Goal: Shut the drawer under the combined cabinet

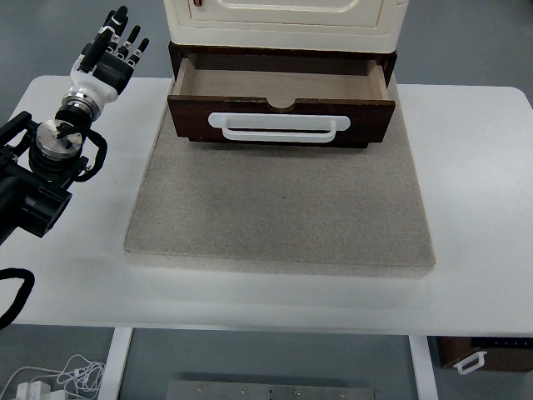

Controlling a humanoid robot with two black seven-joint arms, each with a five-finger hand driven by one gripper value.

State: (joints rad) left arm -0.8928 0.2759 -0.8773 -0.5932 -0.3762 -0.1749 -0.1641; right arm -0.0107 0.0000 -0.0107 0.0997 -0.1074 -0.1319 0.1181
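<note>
Dark brown wooden drawer (pixel 281 104) with white handle (pixel 279 127) is standing open at table's far edge; left hand (pixel 114 52), fingers spread and empty, is hovering beside it, likely for pushing.

Lab test bench here, plain white worktop (pixel 475 208) on a grey floor (pixel 466 42), grey mat (pixel 283 208) staged under a small cabinet (pixel 283 21), loose cables (pixel 62 375) trailing below

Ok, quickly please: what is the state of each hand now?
Left hand: open, fingers spread, holding nothing, left of the open dark brown wooden drawer.
Right hand: not in view.
</note>
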